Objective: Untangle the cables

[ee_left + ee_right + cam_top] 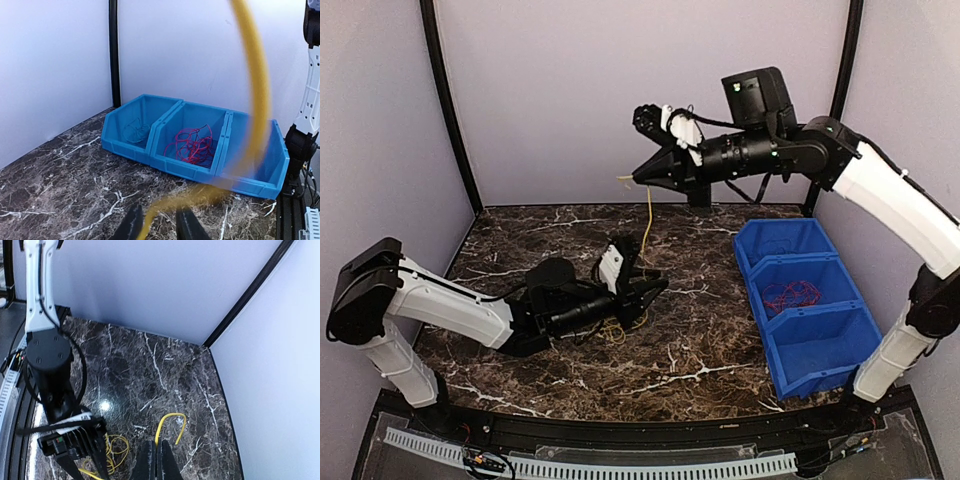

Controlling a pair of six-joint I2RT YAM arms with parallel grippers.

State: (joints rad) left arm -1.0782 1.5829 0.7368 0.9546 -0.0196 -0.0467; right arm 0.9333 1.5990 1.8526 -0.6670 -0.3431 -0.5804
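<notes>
Your right gripper (640, 178), upper centre of the top view, is pinched shut on the yellow cable (648, 215), which hangs to its loose coil mid-frame. Your left gripper (648, 290) straddles it there, jaws part-open. It looks light, springy and slippery, so grip just above the coil.

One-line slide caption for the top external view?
Raised right gripper pinches the yellow cable hanging down to the left gripper well above the tabletop; red cable sits in the middle blue bin.
</notes>
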